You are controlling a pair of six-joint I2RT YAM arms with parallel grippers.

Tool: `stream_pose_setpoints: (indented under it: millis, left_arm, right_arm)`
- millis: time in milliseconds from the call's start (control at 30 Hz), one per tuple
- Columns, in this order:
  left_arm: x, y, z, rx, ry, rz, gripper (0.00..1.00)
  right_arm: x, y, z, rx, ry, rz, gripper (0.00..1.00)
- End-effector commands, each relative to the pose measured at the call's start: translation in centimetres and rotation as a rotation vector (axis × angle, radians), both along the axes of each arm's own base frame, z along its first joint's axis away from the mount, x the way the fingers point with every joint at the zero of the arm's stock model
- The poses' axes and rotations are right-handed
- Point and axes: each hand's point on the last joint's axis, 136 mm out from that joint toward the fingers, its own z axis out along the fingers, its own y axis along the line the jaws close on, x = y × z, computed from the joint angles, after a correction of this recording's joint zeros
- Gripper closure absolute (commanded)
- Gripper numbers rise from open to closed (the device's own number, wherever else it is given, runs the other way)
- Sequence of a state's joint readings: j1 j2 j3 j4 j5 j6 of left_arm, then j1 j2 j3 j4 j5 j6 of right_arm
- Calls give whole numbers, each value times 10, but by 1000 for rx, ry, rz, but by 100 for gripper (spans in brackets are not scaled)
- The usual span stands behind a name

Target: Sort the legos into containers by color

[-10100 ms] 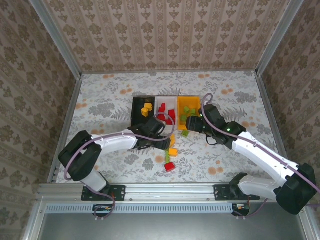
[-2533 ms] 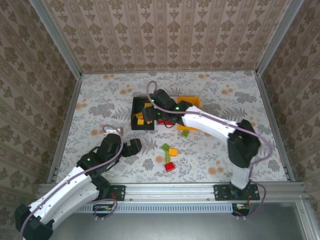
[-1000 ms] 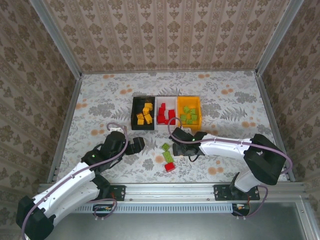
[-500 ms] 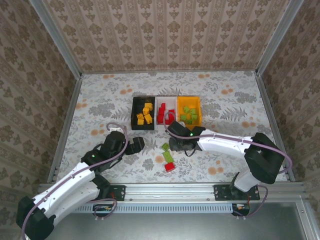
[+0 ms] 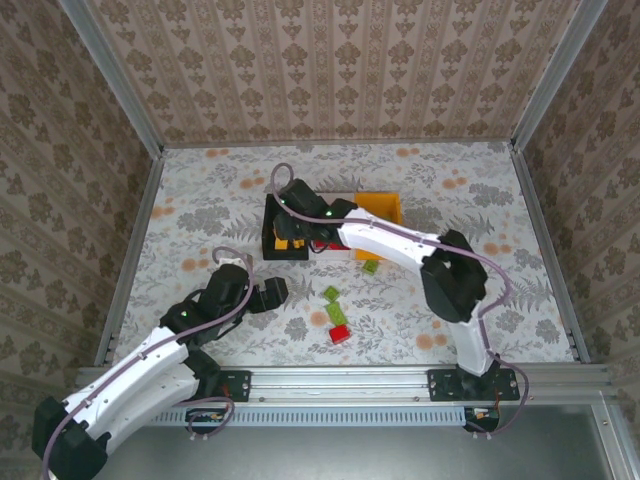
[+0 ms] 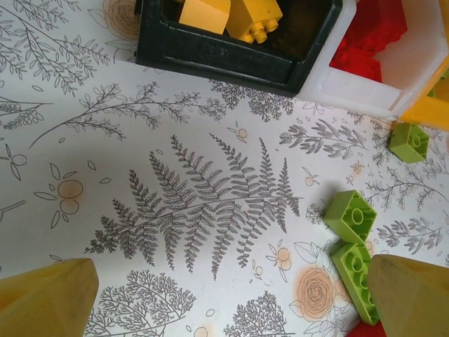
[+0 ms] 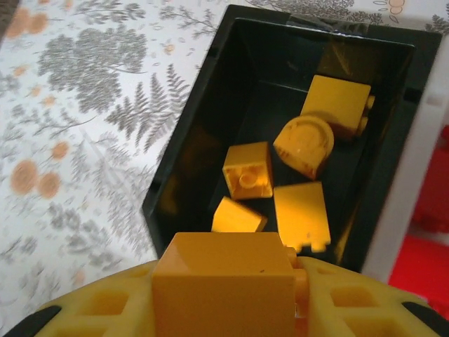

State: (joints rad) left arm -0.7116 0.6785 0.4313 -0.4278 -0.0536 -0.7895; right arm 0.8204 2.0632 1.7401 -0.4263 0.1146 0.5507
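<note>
My right gripper [image 5: 288,218] hovers over the black bin [image 5: 270,245], shut on a yellow-orange lego [image 7: 224,263]. Below it, the black bin [image 7: 189,175] holds several yellow-orange legos [image 7: 247,170]. Red legos [image 6: 370,36] lie in the white bin [image 6: 365,95], and the orange-yellow bin [image 5: 383,204] is partly covered by the arm. On the table lie three green legos [image 5: 330,293] [image 5: 338,313] [image 5: 370,266] and one red lego [image 5: 340,333]. My left gripper [image 5: 275,292] stands open and empty left of them, its fingers [image 6: 49,298] wide apart over the cloth.
The floral tablecloth [image 5: 200,210] covers the table, walled by patterned panels with metal rails [image 5: 135,230] along the sides. The right arm [image 5: 400,245] stretches diagonally across the bins. Open cloth lies left of the black bin and at the far right.
The right arm has swung from the loose legos up and left to over the black bin, carrying the yellow-orange lego. The left arm has drawn back to the left from the loose legos.
</note>
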Motion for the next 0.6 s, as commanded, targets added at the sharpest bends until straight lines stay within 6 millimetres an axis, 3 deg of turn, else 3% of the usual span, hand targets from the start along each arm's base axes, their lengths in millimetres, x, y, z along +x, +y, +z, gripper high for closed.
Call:
stream_pose_setpoints:
  millis: [0,133,233,300,433,567]
  left_arm:
    - [-7,1,-5,25,15,-40,0]
    - [-8,1,-7,36,15,-48,0]
    - [-8,0,-6,37,12,-53,0]
    - [-7,-2,-4,33,3,-64,0]
    - [-4,-14,1,36,-9,-107,0]
    - [0,-36,0,56,-2,-181,0]
  right_arm:
    - [22,11,-1,11,-6,11,64]
    - [40,20,-8,18,0,8,58]
    - [45,22,-4,37,-6,6,37]
    - [44,22,7,52,-20,6,31]
    - [33,11,34,97,-63,-4,29]
    - [11,-16,55,139,-95,-33,28]
